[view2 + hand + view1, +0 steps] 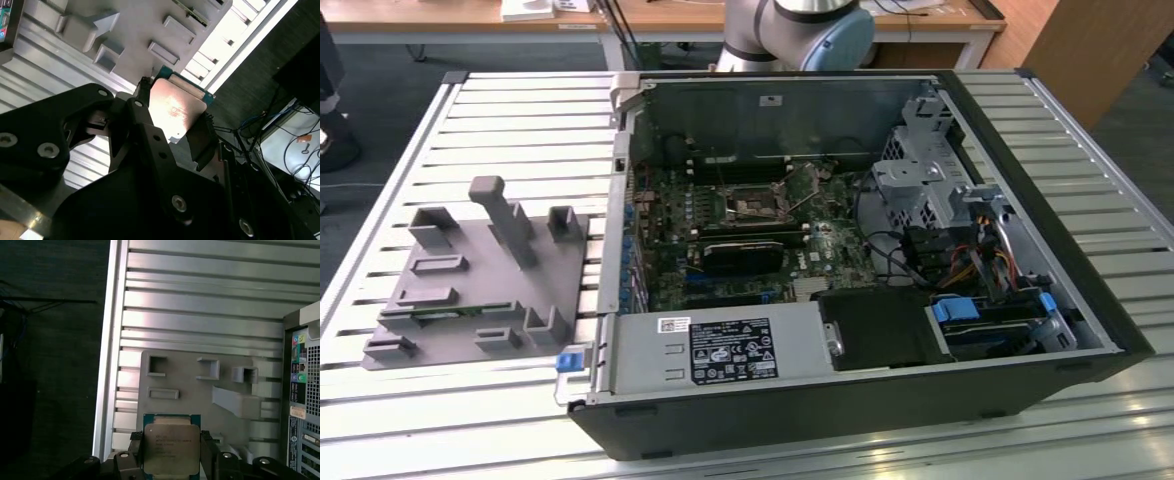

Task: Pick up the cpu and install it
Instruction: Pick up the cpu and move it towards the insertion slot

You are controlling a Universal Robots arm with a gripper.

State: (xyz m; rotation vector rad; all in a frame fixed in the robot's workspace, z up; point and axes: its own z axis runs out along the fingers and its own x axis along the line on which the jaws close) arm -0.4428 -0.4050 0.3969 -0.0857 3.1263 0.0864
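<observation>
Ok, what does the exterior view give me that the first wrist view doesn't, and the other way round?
Exterior view: the inside of the open computer case, with the motherboard and its square metal-framed socket, plus the arm's base behind the case. First wrist view: the cpu, silvery top toward the camera, clamped in the claw, and the case's rear port panel. Both: the grey tray and the slatted metal table.
</observation>
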